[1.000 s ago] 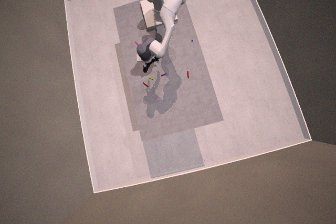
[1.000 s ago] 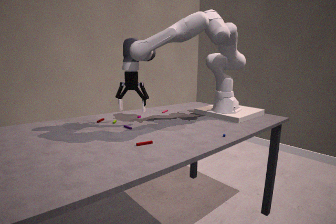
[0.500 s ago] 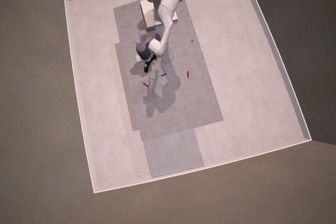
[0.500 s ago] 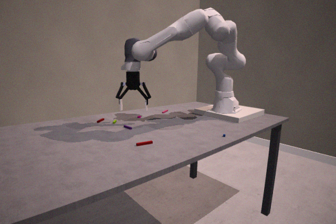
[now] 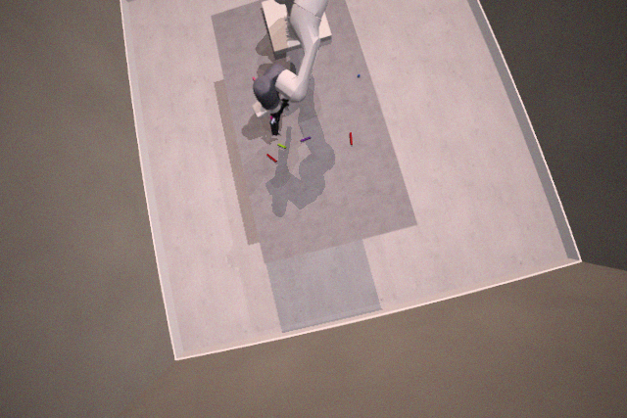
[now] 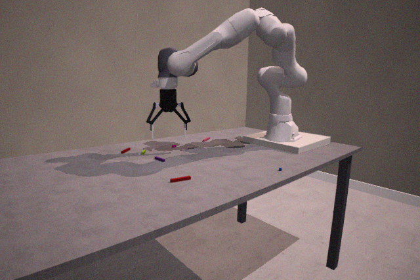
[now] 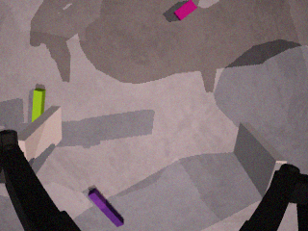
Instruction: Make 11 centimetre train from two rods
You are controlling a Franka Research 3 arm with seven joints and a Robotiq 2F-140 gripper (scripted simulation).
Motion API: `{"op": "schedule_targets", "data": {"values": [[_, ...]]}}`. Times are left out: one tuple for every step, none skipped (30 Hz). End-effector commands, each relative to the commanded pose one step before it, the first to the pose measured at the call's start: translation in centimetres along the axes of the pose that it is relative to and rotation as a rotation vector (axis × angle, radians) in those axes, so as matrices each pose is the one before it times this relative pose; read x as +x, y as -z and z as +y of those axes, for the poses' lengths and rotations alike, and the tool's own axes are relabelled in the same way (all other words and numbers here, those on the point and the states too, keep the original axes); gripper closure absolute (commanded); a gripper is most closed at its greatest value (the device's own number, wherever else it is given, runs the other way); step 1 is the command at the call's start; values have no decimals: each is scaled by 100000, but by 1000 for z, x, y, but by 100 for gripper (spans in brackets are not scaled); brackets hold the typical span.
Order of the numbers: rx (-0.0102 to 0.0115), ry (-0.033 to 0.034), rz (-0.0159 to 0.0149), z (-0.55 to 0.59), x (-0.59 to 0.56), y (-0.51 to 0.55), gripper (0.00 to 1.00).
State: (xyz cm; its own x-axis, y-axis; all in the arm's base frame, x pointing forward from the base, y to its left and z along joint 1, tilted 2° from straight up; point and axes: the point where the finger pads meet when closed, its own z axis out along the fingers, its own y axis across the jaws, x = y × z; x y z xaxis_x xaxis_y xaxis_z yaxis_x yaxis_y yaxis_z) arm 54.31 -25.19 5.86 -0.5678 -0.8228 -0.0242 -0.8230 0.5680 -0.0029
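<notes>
Black two-finger gripper [image 6: 168, 132]: fingers [image 6: 152, 132] released wide, grasping nothing, hanging above the grey flat-topped desk [image 6: 102, 209].

Short lime rod [image 6: 143, 151] and slim purple rod [image 6: 159, 159]: flat on the desk, near each other, apart, not in line; both well in from the desk edges.

Small magenta rod [image 6: 174, 145]: beneath the gripper.

Other rods: red [image 6: 125, 150], another red [image 6: 180, 179], pink [image 6: 205, 139], tiny blue [image 6: 279, 169] near the front edge; all scattered apart.
</notes>
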Motion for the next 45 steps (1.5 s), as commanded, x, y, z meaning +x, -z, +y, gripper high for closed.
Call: {"op": "schedule_targets", "data": {"values": [[1547, 16682, 210, -76, 526, 83, 0], [14, 1653, 26, 68, 46, 4, 0], [14, 1656, 27, 69, 45, 4, 0], [13, 1660, 28, 70, 44, 4, 0], [13, 1664, 28, 71, 43, 4, 0], [12, 1666, 29, 72, 42, 4, 0], [0, 0, 0, 0, 0, 0, 0], [0, 0, 0, 0, 0, 0, 0], [31, 4447, 82, 194, 107, 10, 0], [11, 1678, 32, 75, 37, 4, 0], [10, 1691, 34, 76, 36, 4, 0], [10, 1688, 34, 77, 34, 4, 0], [9, 1687, 35, 77, 33, 4, 0], [9, 1687, 36, 78, 31, 4, 0], [8, 1686, 37, 78, 30, 4, 0], [7, 1688, 37, 79, 28, 4, 0], [7, 1691, 38, 80, 27, 4, 0], [6, 1695, 39, 80, 26, 4, 0], [5, 1698, 40, 81, 24, 4, 0], [4, 1703, 41, 82, 23, 4, 0], [4, 1708, 41, 82, 21, 4, 0], [3, 1711, 42, 83, 20, 3, 0], [2, 1715, 43, 83, 18, 3, 0], [0, 0, 0, 0, 0, 0, 0], [0, 0, 0, 0, 0, 0, 0], [1, 2060, 52, 101, 20, 4, 0], [0, 1115, 29, 55, 10, 2, 0], [0, 428, 11, 21, 3, 1, 0], [0, 64, 2, 3, 0, 0, 0], [0, 0, 0, 0, 0, 0, 0], [0, 0, 0, 0, 0, 0, 0], [0, 0, 0, 0, 0, 0, 0], [0, 0, 0, 0, 0, 0, 0], [0, 0, 0, 0, 0, 0, 0], [0, 0, 0, 0, 0, 0, 0], [0, 0, 0, 0, 0, 0, 0], [0, 0, 0, 0, 0, 0, 0], [0, 0, 0, 0, 0, 0, 0], [0, 0, 0, 0, 0, 0, 0], [0, 0, 0, 0, 0, 0, 0], [0, 0, 0, 0, 0, 0, 0], [0, 0, 0, 0, 0, 0, 0], [0, 0, 0, 0, 0, 0, 0], [0, 0, 0, 0, 0, 0, 0], [0, 0, 0, 0, 0, 0, 0]]}}
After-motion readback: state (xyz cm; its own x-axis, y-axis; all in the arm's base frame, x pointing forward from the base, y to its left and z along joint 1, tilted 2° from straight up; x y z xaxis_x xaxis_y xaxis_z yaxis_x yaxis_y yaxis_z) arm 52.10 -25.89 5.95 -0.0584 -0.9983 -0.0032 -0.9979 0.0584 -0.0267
